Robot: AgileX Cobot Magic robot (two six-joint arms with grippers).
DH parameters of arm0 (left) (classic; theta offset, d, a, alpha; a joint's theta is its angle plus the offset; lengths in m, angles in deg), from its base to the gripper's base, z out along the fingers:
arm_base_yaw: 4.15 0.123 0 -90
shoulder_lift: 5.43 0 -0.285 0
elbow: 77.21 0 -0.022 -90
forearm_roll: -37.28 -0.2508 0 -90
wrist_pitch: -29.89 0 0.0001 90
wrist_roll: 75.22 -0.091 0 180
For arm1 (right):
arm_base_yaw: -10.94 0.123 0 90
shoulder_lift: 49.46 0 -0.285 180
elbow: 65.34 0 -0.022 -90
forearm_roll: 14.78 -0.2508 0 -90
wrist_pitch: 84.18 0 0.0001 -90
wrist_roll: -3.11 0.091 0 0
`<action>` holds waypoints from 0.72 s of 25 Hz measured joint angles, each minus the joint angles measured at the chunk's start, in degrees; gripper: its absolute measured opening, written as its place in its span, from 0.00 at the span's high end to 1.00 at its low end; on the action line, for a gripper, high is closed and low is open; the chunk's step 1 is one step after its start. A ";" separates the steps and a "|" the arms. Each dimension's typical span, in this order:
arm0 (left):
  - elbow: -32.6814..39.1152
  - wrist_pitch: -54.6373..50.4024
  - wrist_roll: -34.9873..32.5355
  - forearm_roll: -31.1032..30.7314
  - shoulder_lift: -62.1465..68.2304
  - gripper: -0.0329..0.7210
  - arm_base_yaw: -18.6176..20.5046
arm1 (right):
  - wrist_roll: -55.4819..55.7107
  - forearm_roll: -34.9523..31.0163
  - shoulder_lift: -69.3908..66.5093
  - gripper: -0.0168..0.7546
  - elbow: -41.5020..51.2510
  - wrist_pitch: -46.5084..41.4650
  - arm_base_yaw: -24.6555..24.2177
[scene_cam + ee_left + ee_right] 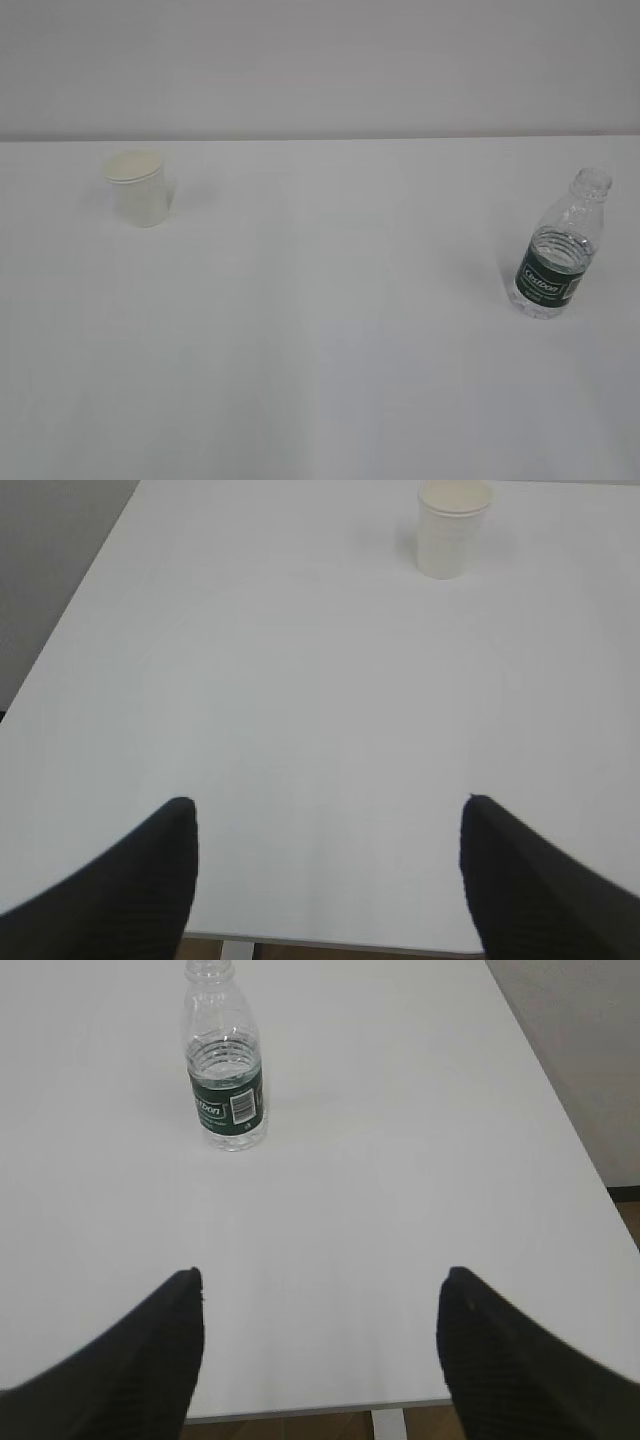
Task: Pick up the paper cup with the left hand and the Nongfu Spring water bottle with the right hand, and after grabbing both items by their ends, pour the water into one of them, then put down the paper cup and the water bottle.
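Cup (138, 187) and bottle (560, 248) both stand upright on the white table (320, 350), each with its long axis vertical and its open mouth pointing up. The paper cup sits far left and toward the back in the exterior view, wide rim on top and narrower base on the table. The water bottle stands far right, a little nearer the camera than the cup, its capless neck at the top and its dark green label band around the lower body. The two are well apart, with a broad stretch of bare tabletop between them.

Neither arm shows in the exterior view. In the left wrist view the left gripper (330, 820) hangs over the near edge of the table with its two black fingers (140, 880) spread wide and nothing between them. The cup (453, 527) stands far ahead of it and off to the right of its centre line, near the top of that view. The table's left edge (70, 630) runs diagonally along that side, with a grey surface beyond it.

In the right wrist view the right gripper (320, 1295) also sits at the near table edge, fingers (510, 1360) set wide apart and empty. The bottle (226, 1065) stands well ahead and left of its centre line, with a white barcode patch on the label facing the camera. The table's right edge (560, 1130) slants down that side, and bare tabletop lies all around the bottle.
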 joint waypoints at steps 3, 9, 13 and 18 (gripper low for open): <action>0.00 0.00 0.00 0.00 0.00 0.18 0.00 | 0.00 0.00 0.00 0.27 0.00 0.00 0.00; 0.00 0.00 0.00 0.00 0.00 0.18 0.00 | 0.00 0.00 0.00 0.27 0.00 0.00 0.00; 0.00 0.00 0.00 0.00 0.00 0.18 0.00 | 0.00 0.00 0.00 0.27 0.00 0.00 0.00; 0.00 0.00 0.00 0.00 0.00 0.19 -0.22 | 0.00 0.00 0.00 0.27 0.00 0.00 0.00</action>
